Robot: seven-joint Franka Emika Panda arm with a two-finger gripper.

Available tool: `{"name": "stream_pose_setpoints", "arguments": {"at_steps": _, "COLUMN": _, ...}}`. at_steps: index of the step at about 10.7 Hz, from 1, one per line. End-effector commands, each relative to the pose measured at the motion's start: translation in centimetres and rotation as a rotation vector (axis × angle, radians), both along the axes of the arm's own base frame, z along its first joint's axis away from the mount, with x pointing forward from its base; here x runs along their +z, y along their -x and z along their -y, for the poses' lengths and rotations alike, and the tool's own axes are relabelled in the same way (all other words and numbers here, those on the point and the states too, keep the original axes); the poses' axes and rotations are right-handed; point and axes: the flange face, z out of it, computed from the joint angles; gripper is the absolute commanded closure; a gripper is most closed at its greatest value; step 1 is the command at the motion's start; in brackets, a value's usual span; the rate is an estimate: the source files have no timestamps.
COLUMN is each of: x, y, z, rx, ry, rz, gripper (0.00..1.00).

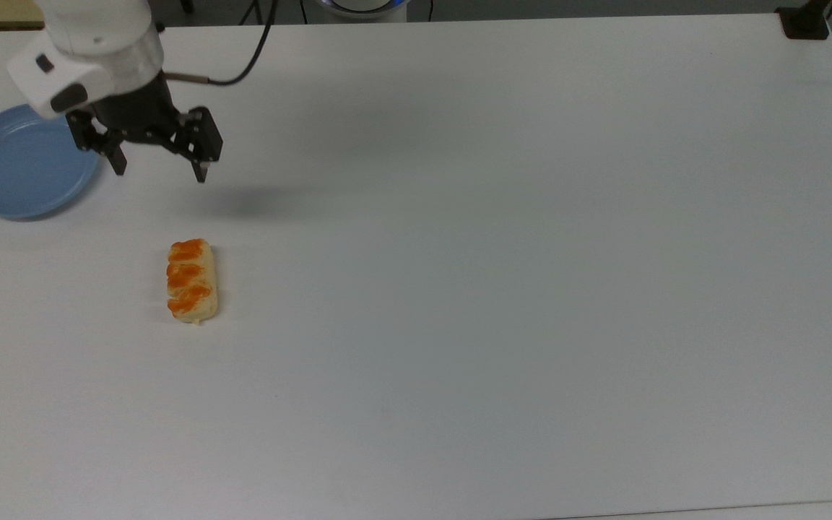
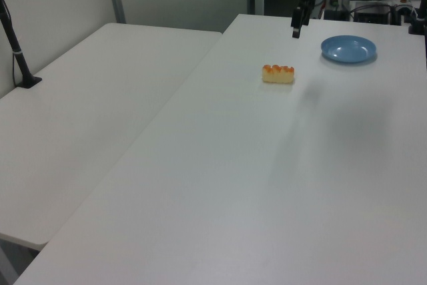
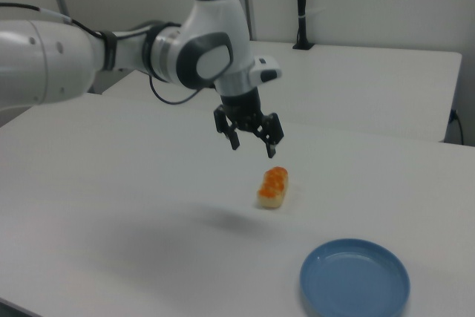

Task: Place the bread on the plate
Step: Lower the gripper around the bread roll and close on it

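Observation:
The bread, a pale-yellow bun with orange-brown stripes, lies on the white table in the top view's left half, also seen as the bread and the bread. The light-blue plate rests empty near the top view's left edge; the plate and the plate show in the side views too. My gripper hangs open and empty above the table, between plate and bread in the top view. In the right view the gripper hovers well above the bun.
The white table stretches wide to the top view's right. A second white table adjoins it on the left view's left, with a black post on it. A black mount sits at the top view's far right corner.

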Motion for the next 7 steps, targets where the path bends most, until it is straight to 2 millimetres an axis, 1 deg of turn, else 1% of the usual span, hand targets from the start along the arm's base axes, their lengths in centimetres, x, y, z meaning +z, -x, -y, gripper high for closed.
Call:
{"name": "stream_pose_setpoints", "arguments": {"at_steps": 1, "x": -4.5, "y": -1.9, "z": 0.6, "rx": 0.009, "ry": 0.048, "rz": 0.016, "gripper": 0.0}}
{"name": "stream_pose_setpoints", "arguments": {"at_steps": 5, "x": -10.8, "y": -3.6, "z": 0.9, "rx": -0.019, "ry": 0.087, "rz": 0.031, "gripper": 0.0}}
{"name": "stream_pose_setpoints", "arguments": {"at_steps": 6, "x": -12.1, "y": -3.9, "z": 0.9, "rx": -0.045, "ry": 0.086, "rz": 0.037, "gripper": 0.0}}
{"name": "stream_pose_setpoints", "arguments": {"at_steps": 7, "x": -12.8, "y": -4.1, "z": 1.0, "rx": -0.074, "ry": 0.084, "rz": 0.048, "gripper": 0.0}}
